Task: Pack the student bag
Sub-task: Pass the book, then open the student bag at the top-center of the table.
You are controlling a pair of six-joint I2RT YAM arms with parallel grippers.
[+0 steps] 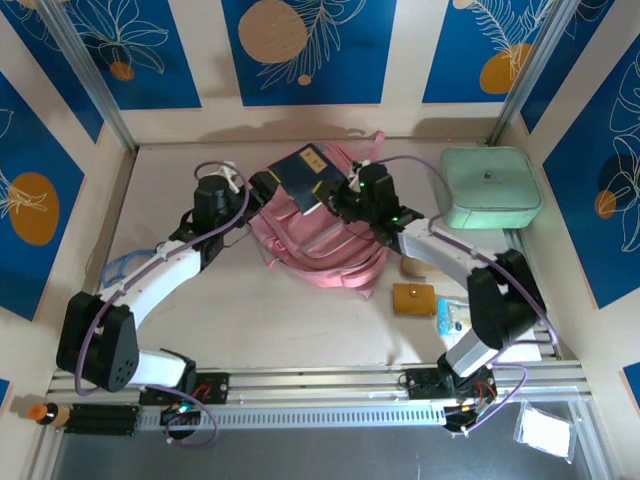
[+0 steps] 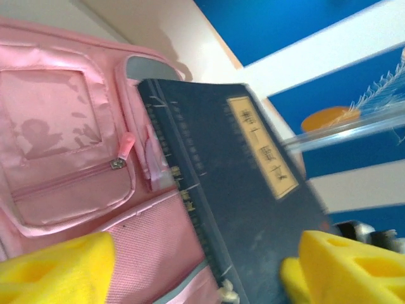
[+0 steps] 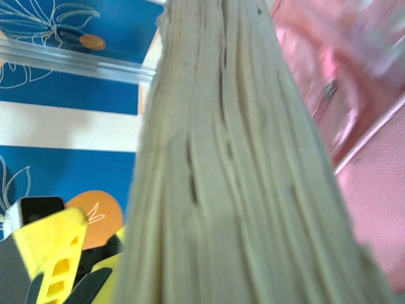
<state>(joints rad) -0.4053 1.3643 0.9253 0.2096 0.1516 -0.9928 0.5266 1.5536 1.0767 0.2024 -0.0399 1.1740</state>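
Observation:
The student bag (image 1: 325, 245) is pink and lies flat in the middle of the table. A dark blue book (image 1: 305, 168) with a cream title label is held tilted in the air above the bag by my right gripper. My right gripper (image 1: 346, 197) is shut on the book's right edge. In the right wrist view the book's cream page edges (image 3: 234, 177) run straight up from the jaws, with the pink bag (image 3: 373, 209) to the right. My left gripper (image 1: 262, 186) stands open at the book's left corner. Its yellow fingers (image 2: 354, 266) straddle the book (image 2: 253, 190) and the bag's pocket (image 2: 63, 145) without touching.
A mint-green case (image 1: 490, 187) stands at the back right. A brown wallet (image 1: 413, 298) and a small blue packet (image 1: 450, 318) lie near the right arm. A light blue object (image 1: 122, 267) lies by the left arm. Panel walls close in the table.

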